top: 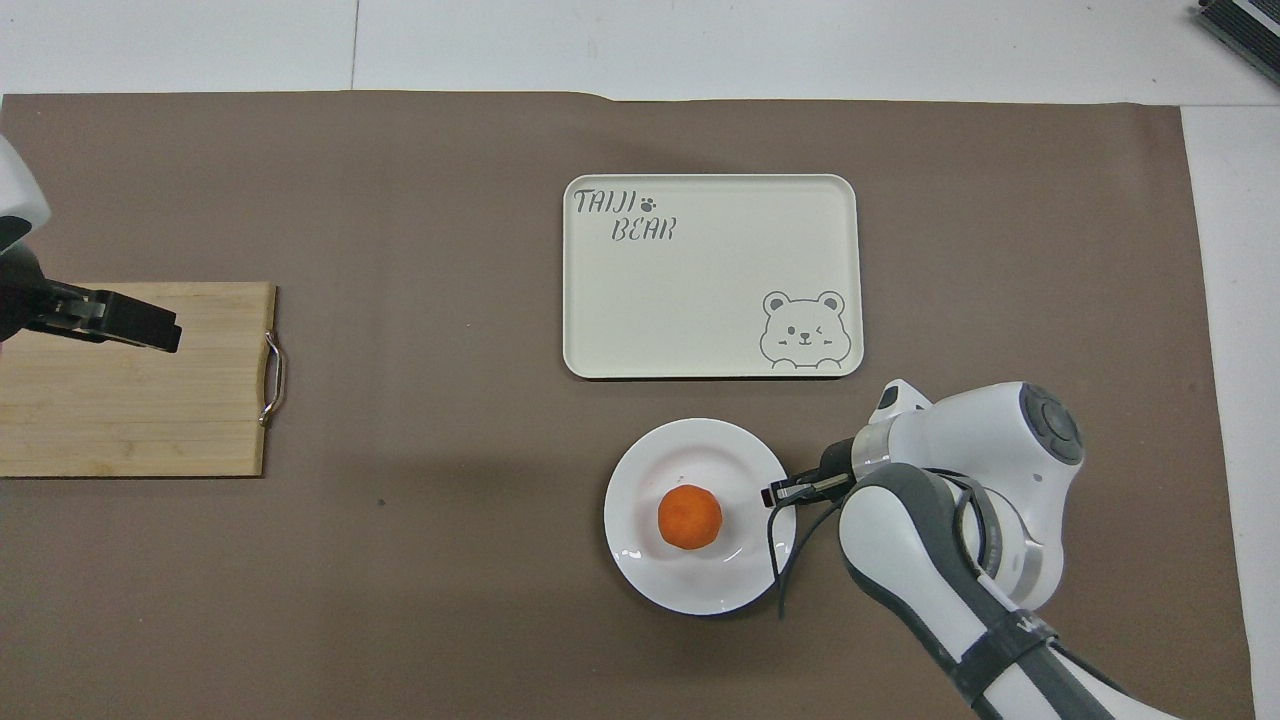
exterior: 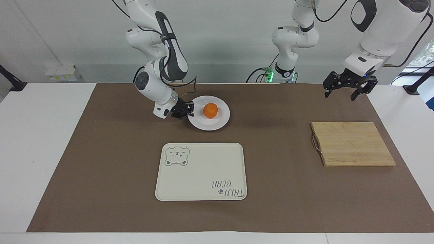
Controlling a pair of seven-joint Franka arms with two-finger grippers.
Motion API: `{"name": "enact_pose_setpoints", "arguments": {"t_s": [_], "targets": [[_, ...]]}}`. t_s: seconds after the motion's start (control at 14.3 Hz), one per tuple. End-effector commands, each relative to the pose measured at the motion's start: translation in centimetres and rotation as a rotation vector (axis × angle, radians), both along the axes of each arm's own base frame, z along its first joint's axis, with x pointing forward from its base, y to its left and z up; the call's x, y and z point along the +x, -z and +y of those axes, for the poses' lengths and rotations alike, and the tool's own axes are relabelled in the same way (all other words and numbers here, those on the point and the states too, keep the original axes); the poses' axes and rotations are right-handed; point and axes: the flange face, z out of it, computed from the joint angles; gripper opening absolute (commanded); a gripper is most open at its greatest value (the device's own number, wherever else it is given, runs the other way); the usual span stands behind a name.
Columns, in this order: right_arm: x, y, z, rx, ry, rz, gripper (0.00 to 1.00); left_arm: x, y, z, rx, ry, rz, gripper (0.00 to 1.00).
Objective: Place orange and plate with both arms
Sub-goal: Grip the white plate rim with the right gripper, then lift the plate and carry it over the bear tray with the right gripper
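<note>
Now the right gripper [exterior: 188,109] is clamping the plate [exterior: 217,122] by its rim, keeping the orange [exterior: 210,110] riding on it, while the left gripper [exterior: 344,87] is waiting, fingers apart, over the mat.

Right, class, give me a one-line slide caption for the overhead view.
Right gripper shut on the plate rim, the orange on it; left gripper open over the cutting board.

Bright-orange orange [exterior: 210,110], glossy white plate [exterior: 220,122], cream bear-printed tray [exterior: 203,169], brown mat [exterior: 101,152].
</note>
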Motion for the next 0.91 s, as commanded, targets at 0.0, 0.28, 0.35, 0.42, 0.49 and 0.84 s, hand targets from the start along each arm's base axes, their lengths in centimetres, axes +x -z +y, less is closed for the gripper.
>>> {"name": "enact_pose_setpoints", "arguments": {"t_s": [0.0, 0.28, 0.35, 0.42, 0.49, 0.84], "targets": [[1.1, 0.5, -1.2, 0.003, 0.018, -0.012, 0.00, -0.4, -0.4, 0.2, 0.005, -0.021, -0.003, 1.00], [2.7, -1.5, -2.2, 0.036, 0.025, -0.002, 0.00, -0.5, -0.4, 0.3, 0.003, -0.026, -0.004, 1.00], [2.8, -1.6, -2.3, 0.040, 0.026, 0.001, 0.00, -0.5, -0.4, 0.3, 0.003, -0.026, -0.001, 1.00], [2.9, -1.7, -2.5, 0.045, 0.033, 0.000, 0.00, -0.5, -0.3, 0.3, 0.003, -0.028, 0.001, 1.00], [3.1, -2.1, -2.4, 0.064, 0.040, 0.003, 0.00, -0.5, -0.4, 0.3, 0.003, -0.028, -0.004, 1.00], [4.5, -3.6, -4.3, 0.210, 0.082, -0.013, 0.00, -0.4, -0.5, 0.3, 0.004, -0.023, -0.007, 1.00]]}}
